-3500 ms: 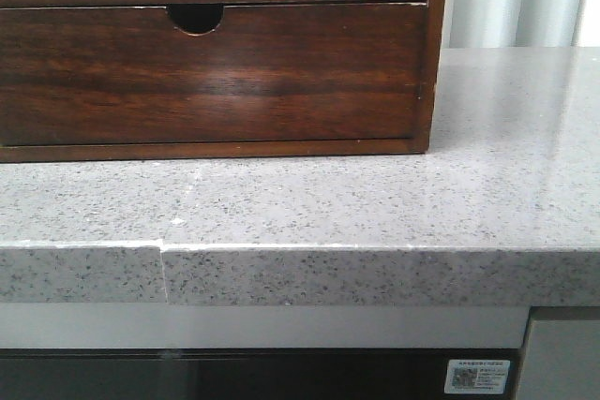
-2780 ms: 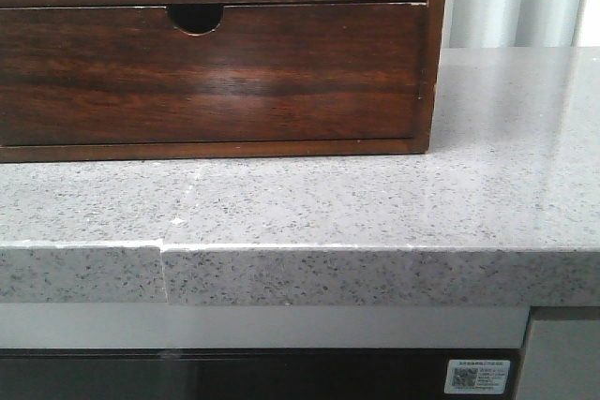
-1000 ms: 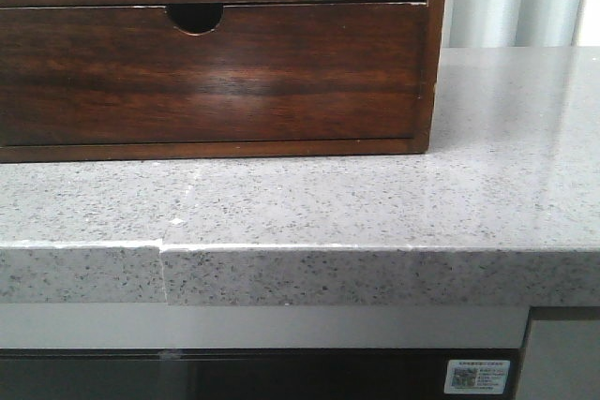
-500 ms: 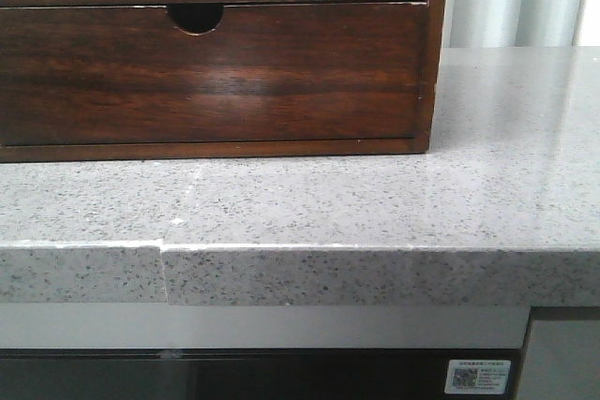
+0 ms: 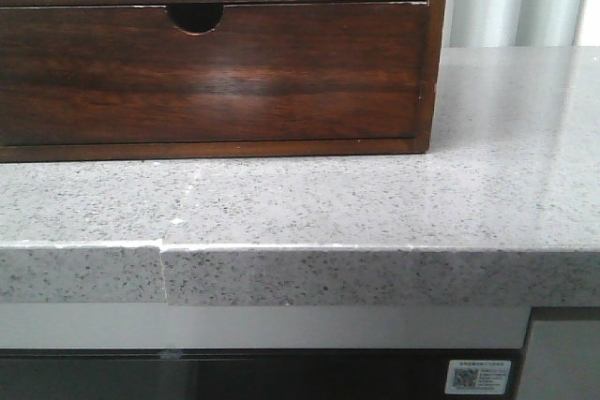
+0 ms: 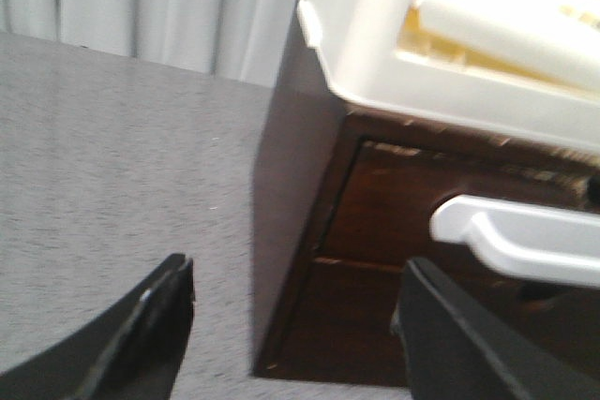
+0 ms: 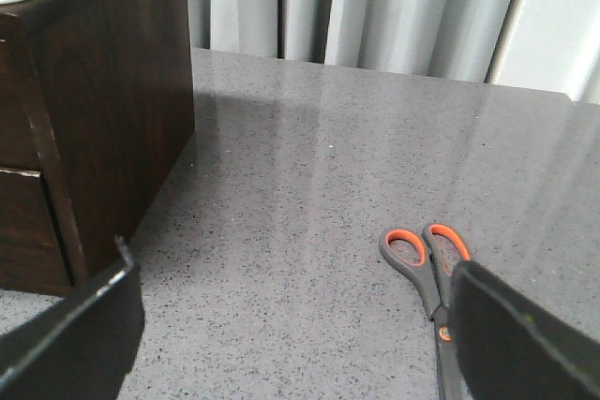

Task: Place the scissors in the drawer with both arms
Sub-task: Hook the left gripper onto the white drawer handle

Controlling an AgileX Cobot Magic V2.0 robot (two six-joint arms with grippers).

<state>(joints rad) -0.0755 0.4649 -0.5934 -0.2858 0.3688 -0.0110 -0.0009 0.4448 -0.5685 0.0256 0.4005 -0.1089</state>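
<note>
The drawer [image 5: 216, 72] is a wide dark reddish-brown wood front with a half-round notch in its top edge. It sits shut in the matching case [image 5: 431, 63] in the front view. The scissors [image 7: 420, 259], grey handles lined with orange, lie flat on the grey counter to the right of the case. My right gripper [image 7: 291, 325] is open above the counter, and the blades show between its fingers. My left gripper [image 6: 295, 325] is open and empty, facing the case's left front corner [image 6: 291, 213]. Neither gripper shows in the front view.
A white tray [image 6: 375, 35] with pale things in it sits on top of the case. A white rounded part [image 6: 525, 236] shows in front of the case. The speckled grey counter [image 5: 375, 203] has a front edge with a seam. Pale curtains [image 7: 375, 7] hang behind.
</note>
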